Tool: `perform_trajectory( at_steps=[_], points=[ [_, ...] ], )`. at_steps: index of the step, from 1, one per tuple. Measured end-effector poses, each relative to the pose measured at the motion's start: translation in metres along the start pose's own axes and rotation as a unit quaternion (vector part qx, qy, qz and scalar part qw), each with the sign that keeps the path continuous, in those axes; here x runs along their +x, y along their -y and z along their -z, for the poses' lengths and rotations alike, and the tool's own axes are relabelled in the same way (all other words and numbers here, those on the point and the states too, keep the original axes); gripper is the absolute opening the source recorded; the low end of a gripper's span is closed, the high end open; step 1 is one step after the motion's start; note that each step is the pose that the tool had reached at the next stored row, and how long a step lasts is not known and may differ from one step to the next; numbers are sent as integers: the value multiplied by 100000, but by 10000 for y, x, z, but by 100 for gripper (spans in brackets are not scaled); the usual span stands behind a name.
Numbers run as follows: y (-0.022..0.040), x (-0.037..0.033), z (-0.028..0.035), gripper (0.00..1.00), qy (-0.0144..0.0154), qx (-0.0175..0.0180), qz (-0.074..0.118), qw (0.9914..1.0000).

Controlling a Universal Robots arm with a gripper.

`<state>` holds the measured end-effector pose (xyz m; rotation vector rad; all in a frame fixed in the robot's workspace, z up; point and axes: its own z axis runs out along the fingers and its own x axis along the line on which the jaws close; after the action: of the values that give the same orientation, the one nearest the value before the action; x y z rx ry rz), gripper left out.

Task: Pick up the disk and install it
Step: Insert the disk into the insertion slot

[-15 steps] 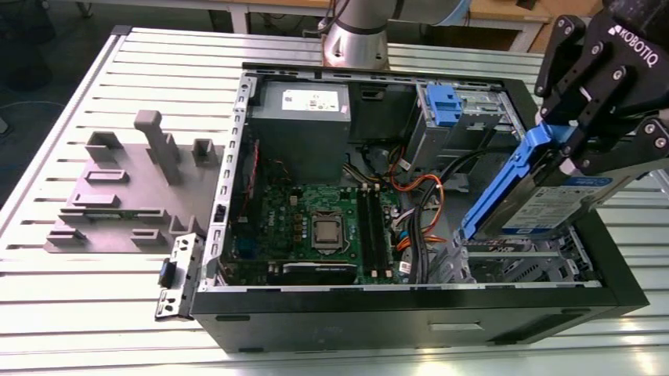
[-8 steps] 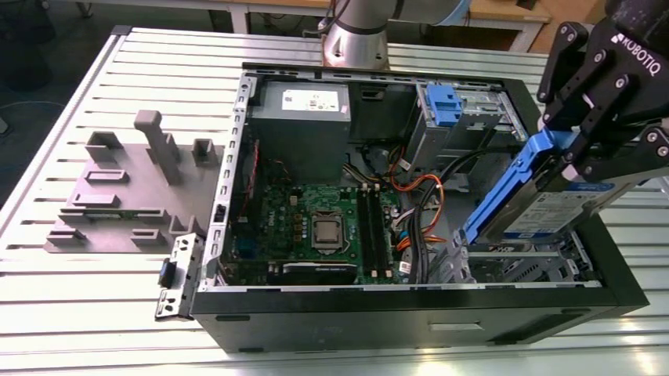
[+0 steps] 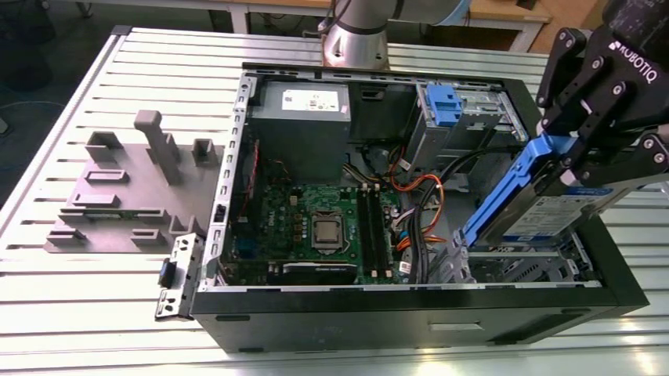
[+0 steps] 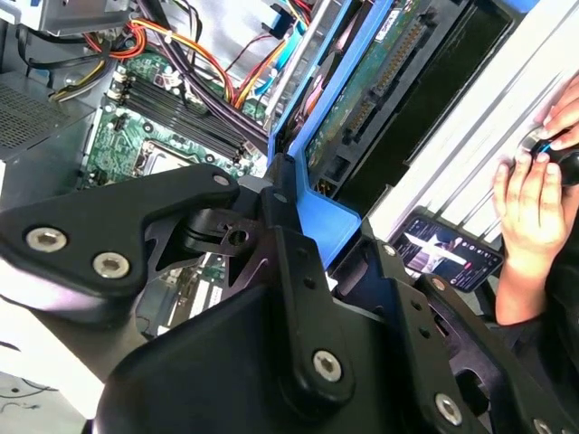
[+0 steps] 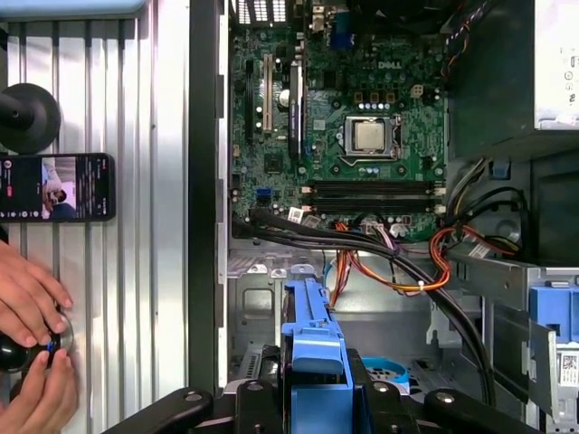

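Blue-railed disk [image 3: 535,202] hangs tilted at three o'clock in the exterior view, the pincer [image 3: 587,155] clamped tight on its upper end, over the open computer case [image 3: 418,309], three o'clock from the green motherboard [image 3: 313,227].

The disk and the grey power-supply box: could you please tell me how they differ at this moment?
The disk hangs tilted in the gripper, over the computer case; the power-supply box sits flat inside it. The disk is slim with blue rails; the power-supply box is bulkier and plain grey. Both carry a white label.
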<state>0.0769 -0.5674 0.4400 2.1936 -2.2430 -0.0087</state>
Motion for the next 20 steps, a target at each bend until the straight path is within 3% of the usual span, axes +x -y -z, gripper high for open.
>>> perform_trajectory(
  at_steps=[20],
  points=[
    [0, -8, -42, 36, 11, 3, -1072, 99994]
  ],
)
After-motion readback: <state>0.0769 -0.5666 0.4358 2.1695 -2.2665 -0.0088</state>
